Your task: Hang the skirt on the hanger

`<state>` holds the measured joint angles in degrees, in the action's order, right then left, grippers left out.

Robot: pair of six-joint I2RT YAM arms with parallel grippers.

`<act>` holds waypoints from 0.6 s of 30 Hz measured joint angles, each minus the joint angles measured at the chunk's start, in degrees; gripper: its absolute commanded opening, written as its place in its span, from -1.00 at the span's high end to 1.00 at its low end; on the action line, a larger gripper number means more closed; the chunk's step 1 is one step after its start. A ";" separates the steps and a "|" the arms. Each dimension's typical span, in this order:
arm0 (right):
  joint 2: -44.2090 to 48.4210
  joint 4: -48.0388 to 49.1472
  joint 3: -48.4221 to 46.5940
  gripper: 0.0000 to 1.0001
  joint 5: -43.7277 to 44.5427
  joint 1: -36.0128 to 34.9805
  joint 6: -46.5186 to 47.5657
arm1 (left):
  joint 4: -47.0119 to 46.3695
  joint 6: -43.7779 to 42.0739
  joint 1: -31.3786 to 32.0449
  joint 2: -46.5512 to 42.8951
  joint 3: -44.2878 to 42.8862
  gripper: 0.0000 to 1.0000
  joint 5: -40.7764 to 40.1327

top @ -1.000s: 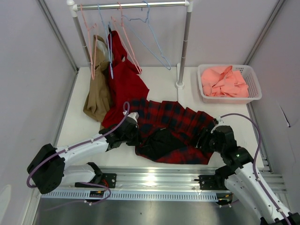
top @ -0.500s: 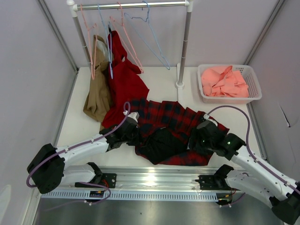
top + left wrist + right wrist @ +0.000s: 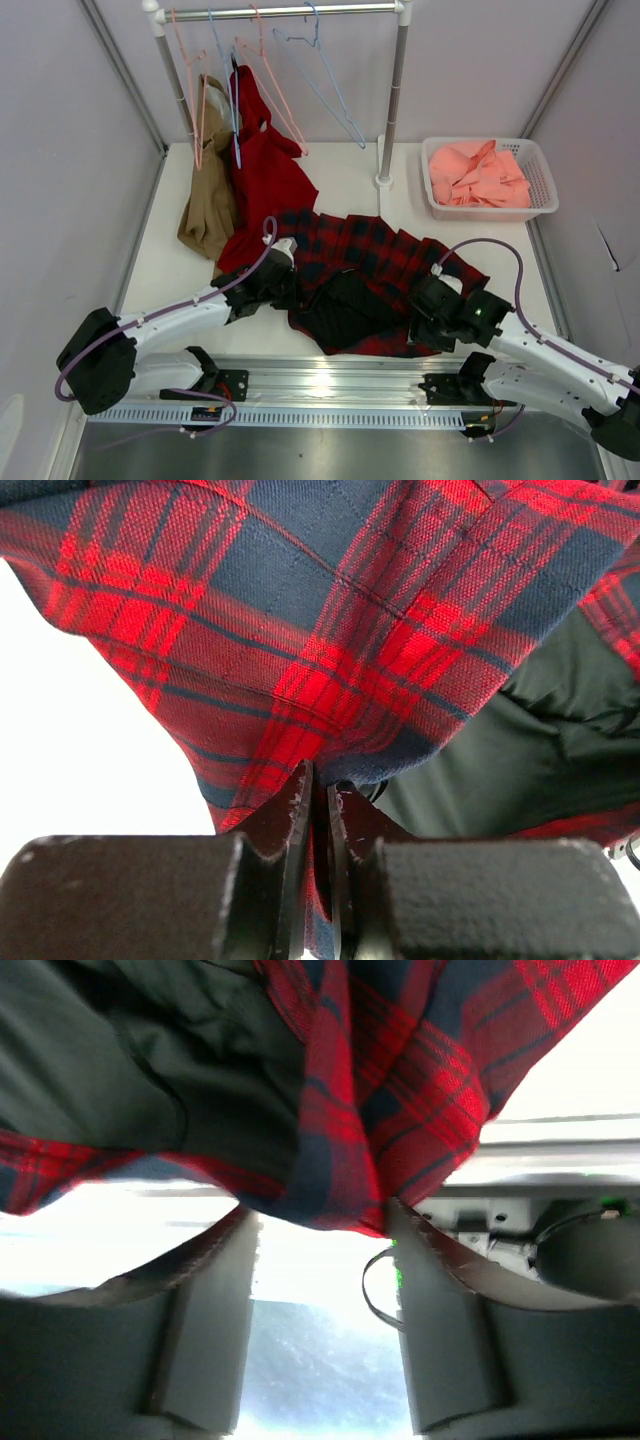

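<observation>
Left tool [image 3: 320,776] pinching skirt [image 3: 330,630], right tool [image 3: 320,1218] spread astride a fold, contact unclear.

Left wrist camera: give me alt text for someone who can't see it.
The left arm's fingers are pinched shut on a fold of the red and navy plaid skirt, which fills most of the frame. Its black lining shows at the right, and the white table at the left.

At the back left of the bench [image 3: 345,175] stands a clothes rail [image 3: 280,12] with pink and blue hangers [image 3: 325,75]; a plain red garment [image 3: 262,170] and a tan garment [image 3: 208,205] hang from it, draping onto the bench. Far right, a white basket [image 3: 490,212] holds pink cloth [image 3: 480,175]
</observation>
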<state>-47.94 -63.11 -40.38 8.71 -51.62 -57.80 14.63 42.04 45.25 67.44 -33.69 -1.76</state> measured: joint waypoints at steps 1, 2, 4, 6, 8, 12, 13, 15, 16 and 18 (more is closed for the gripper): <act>0.07 -0.26 0.22 -0.29 -0.02 -0.81 -0.96 | -0.02 -0.02 0.00 -0.11 0.00 0.74 0.00; 0.04 -0.52 0.24 -0.39 0.04 -1.36 -1.95 | -0.07 -0.02 0.00 -0.26 0.00 0.74 0.00; -0.22 -0.79 -0.04 -0.53 0.70 -1.95 -2.67 | -0.17 -0.02 0.00 -0.39 0.00 0.75 0.00; -1.42 -2.12 -1.90 -0.58 1.75 -2.05 -2.82 | -0.37 -0.02 0.00 -0.46 0.00 0.75 0.04; -3.30 -2.82 -4.79 -0.67 3.13 -2.05 -2.60 | -0.46 -0.02 0.00 -0.46 0.00 0.75 0.09; -7.26 -2.78 -9.49 -0.78 5.46 -1.84 -1.90 | -0.92 -0.02 0.00 -0.46 0.15 0.75 0.59; -7.98 -2.82 -10.14 -0.82 5.90 -1.64 -1.53 | -1.11 -0.02 0.00 -0.46 0.22 0.75 0.68; -8.90 -2.86 -11.08 -0.83 6.34 -0.66 -0.52 | -1.33 -0.02 0.00 -0.48 0.31 0.75 0.74; -9.35 -2.80 -11.50 -0.85 6.43 0.55 0.17 | -1.57 -0.02 0.00 -0.46 0.35 0.75 0.74; -10.38 -2.36 -11.87 -0.86 6.38 3.69 2.21 | -1.79 -0.02 0.00 -0.48 0.37 0.75 0.81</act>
<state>-58.33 -65.47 -52.25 15.09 -47.92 -55.59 12.84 42.02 45.25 66.96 -33.32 -0.95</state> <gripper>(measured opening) 0.921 0.125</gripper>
